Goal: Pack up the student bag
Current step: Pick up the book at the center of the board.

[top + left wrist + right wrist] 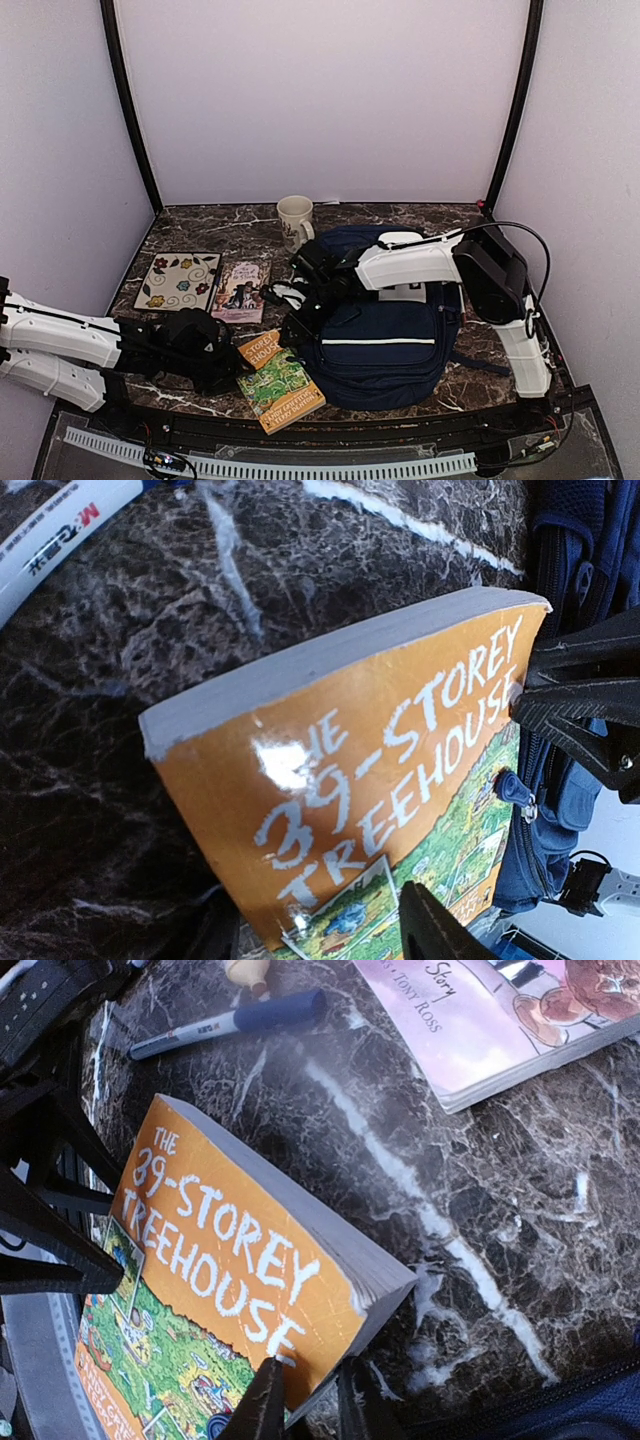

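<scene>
While R pincer (305,1410) pinches orange book (230,1260) at its edge, L pincer (462,792) straddles it, grip unclear, by student bag (390,350).

Polished stone, woven cloth and glossy paper.

The table (200,232) has a dark brown marble look with white veins, smooth and lightly shiny. The backpack (385,365) is navy woven cloth, matt and softly creased. The paperback (380,750) has a glossy orange card cover that catches a bright glare, and its page edges are matt grey paper, slightly rough. The picture book (500,1010) has a smooth pale cover with a softer sheen. The mug (295,215) looks like cream glazed ceramic. The pen (230,1022) is smooth plastic, with a white barrel and blue cap. The left arm (60,345) wears smooth white plastic shells with a slight gloss.
</scene>
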You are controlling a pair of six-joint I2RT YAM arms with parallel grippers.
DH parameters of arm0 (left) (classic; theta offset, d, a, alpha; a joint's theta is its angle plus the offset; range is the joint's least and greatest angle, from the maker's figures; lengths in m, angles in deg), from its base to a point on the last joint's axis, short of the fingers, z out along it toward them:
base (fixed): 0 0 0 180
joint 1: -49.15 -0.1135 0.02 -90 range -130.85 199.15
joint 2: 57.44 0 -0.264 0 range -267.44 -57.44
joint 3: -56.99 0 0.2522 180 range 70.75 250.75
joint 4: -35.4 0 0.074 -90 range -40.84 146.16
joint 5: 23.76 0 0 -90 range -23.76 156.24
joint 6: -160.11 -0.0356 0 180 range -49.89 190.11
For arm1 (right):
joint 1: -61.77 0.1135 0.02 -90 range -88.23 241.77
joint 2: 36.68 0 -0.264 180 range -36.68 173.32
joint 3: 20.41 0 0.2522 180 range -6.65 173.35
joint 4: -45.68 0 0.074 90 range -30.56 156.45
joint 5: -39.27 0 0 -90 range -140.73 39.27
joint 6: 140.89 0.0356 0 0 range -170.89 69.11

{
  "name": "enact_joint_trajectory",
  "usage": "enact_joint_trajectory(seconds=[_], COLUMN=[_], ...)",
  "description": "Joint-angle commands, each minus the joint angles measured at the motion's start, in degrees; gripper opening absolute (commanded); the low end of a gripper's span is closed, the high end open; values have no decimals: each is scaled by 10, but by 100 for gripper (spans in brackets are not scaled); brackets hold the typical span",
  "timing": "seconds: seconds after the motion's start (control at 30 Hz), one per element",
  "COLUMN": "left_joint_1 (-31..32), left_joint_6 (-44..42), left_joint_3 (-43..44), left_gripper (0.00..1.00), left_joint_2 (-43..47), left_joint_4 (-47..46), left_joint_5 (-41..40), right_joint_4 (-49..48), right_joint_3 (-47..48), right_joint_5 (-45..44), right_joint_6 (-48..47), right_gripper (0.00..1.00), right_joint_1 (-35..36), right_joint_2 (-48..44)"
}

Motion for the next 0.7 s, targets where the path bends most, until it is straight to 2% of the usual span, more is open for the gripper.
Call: enact_joint_trajectory(seconds=[0.0, 0.2, 0.33, 0.4, 0.5, 0.6, 0.67], left_joint_1=[2, 4, 15, 19, 20, 21, 24], left_joint_6=[7, 30, 93, 129, 132, 75, 26], left_joint_3=[-27, -12, -32, -58, -103, -102, -81], left_gripper=[58, 69, 72, 73, 73, 72, 72], left_joint_2=[-30, -21, 4, 12, 11, 15, 29], left_joint_4=[37, 74, 88, 43, -69, -147, -158], left_joint_5=[-13, 6, 21, 28, 13, -41, -81], right_joint_4=[-3, -3, 22, 21, 20, 19, 21], right_joint_3=[-28, -35, -29, -32, -35, -33, -30], right_joint_5=[33, 32, 20, 23, 32, 44, 45], right_joint_6=[14, 44, 50, 55, 59, 61, 60], right_gripper=[14, 5, 3, 2, 0, 0, 0], right_joint_1=[-1, -20, -23, -23, -23, -21, -21], right_joint_2=[18, 72, 111, 127, 154, 168, 172])
